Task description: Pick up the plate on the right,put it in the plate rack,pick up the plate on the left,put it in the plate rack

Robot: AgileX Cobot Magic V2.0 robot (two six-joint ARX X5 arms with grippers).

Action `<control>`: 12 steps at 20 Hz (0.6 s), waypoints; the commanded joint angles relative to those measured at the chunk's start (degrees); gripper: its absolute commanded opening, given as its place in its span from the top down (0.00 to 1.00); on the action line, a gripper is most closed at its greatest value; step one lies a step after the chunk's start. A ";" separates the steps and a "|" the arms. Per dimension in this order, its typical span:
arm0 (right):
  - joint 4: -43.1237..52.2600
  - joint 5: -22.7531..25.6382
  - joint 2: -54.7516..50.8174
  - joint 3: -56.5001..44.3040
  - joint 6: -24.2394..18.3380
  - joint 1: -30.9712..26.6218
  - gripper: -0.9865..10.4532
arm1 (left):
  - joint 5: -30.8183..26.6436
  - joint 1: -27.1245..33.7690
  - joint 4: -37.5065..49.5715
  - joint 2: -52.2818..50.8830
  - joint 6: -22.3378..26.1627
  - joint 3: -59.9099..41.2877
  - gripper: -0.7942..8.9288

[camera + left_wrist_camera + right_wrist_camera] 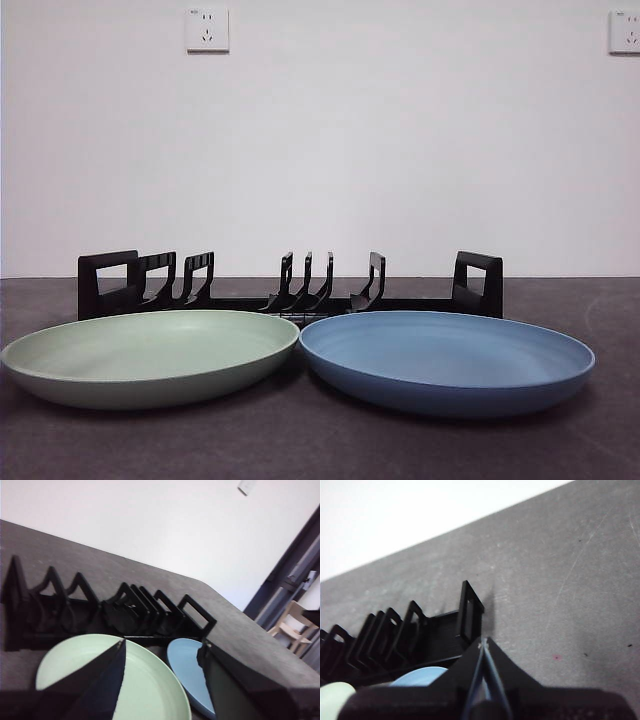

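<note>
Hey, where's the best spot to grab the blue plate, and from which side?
Probably the blue plate by its raised outer rim on the edge away from the green plate, coming from above. It lies flat on the table, so only the thin rim offers a pinch, and the green plate crowds its inner edge.

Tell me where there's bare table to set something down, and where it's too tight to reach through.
Bare dark table lies right of the blue plate, left of the green plate, and behind the plate rack toward the wall. It is crowded in the middle: the two plates nearly touch, and both sit close against the rack's front. The rack's slots hold nothing.
</note>
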 commanded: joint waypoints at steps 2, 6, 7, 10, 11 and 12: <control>-3.72 -1.68 7.30 5.38 -4.26 0.02 0.92 | 1.40 0.00 0.17 -0.13 -1.38 0.33 0.86; -8.92 -5.05 15.10 11.26 -7.26 0.02 0.92 | 0.92 0.00 0.15 1.77 0.59 2.67 0.93; -9.97 -6.21 16.79 12.41 -7.69 0.02 0.92 | 0.87 0.00 0.20 2.60 1.42 3.52 0.93; -12.94 -11.10 22.62 15.37 -8.94 0.02 0.92 | -1.75 -0.02 -1.33 9.33 6.82 9.90 0.93; -13.25 -12.35 23.74 15.54 -9.07 0.04 0.92 | -3.17 0.00 -2.25 12.09 8.92 12.46 0.93; -13.60 -13.88 25.00 15.58 -9.60 0.04 0.92 | -5.35 -0.02 -4.63 16.39 12.31 16.65 0.93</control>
